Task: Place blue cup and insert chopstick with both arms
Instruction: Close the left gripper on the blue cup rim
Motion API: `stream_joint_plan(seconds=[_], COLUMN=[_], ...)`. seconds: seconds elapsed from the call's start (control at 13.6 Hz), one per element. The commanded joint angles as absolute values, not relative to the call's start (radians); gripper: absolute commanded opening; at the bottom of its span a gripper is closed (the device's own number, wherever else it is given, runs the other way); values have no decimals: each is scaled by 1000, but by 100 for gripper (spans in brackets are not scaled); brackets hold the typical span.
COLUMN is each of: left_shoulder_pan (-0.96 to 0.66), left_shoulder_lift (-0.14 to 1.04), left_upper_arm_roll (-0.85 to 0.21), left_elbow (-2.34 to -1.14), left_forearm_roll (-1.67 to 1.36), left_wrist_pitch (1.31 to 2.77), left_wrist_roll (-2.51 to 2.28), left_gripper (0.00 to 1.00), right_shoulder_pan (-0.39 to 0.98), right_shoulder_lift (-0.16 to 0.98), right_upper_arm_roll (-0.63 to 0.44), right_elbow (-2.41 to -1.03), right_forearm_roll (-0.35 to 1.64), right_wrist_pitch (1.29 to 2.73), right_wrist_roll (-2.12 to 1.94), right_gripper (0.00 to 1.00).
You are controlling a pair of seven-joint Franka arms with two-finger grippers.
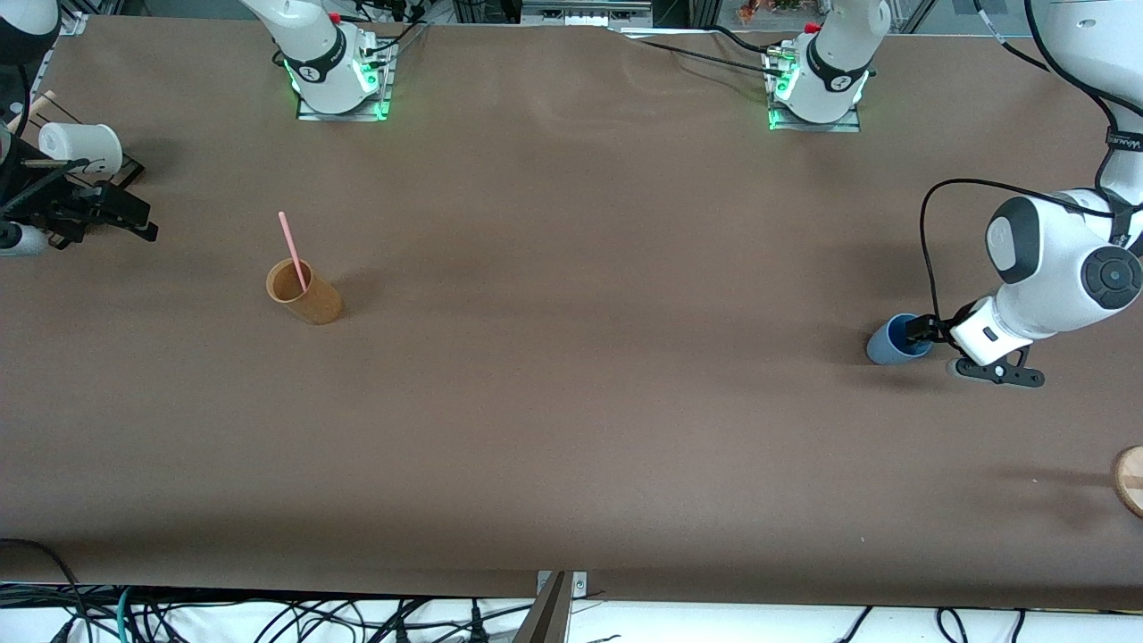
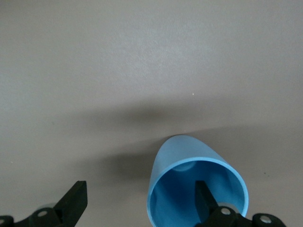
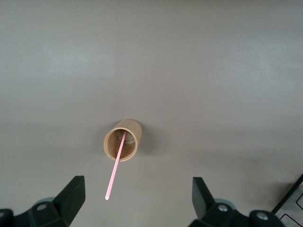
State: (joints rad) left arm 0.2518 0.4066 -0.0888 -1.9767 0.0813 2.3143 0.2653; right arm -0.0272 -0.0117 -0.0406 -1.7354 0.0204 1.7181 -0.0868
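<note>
Left claw (image 2: 139, 203) spread wide at the blue cup (image 1: 897, 339), one finger (image 2: 204, 201) inside the rim, the other outside, nothing gripped yet. Cup upright on the surface (image 1: 589, 402) at the left arm's end. Well apart, chopstick (image 1: 292, 251) leaning in an orange cup (image 1: 304, 292), below the right claw (image 3: 135, 201), spread and empty.

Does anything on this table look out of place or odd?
Yes. The chopstick stands in the orange-brown cup, not in the blue cup, which stands at the left arm's end. The open left pincer has one finger inside the blue cup.
</note>
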Motion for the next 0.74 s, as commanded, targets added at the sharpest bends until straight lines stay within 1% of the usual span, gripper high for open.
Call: stream_joint_plan(seconds=[0.0, 0.15, 0.22, 0.29, 0.37, 0.44, 0.51, 0.66], left_shoulder_pan=[245, 245, 245, 245, 245, 245, 245, 244], left_shoulder_lift=[347, 328, 328, 328, 328, 327, 325, 311], left_upper_arm_roll=[-84, -80, -77, -77, -77, -77, -77, -77], left_elbow=[-2087, -2163, -2166, -2166, -2164, -2161, -2155, -2152], left_forearm_roll=[87, 87, 87, 87, 83, 75, 74, 26], left_wrist_pitch=[2394, 2479, 2485, 2484, 2474, 2471, 2448, 2413], left_wrist_roll=[284, 281, 281, 281, 266, 259, 259, 261], left_gripper=[100, 100, 94, 70, 25, 5, 0, 0], right_shoulder_pan=[-25, -25, -25, -25, -25, -25, -25, -25], right_shoulder_lift=[-3, -3, -3, -3, -3, -3, -3, -3], right_upper_arm_roll=[-46, -46, -46, -46, -46, -46, -46, -46], right_elbow=[-1712, -1712, -1712, -1712, -1712, -1712, -1712, -1712], right_forearm_roll=[20, 20, 20, 20, 20, 20, 20, 20], right_wrist_pitch=[1707, 1707, 1707, 1707, 1707, 1707, 1707, 1707], right_wrist_roll=[-98, -97, -98, -98, -97, -98, -98, -97], right_gripper=[100, 100, 100, 100, 100, 100, 100, 100])
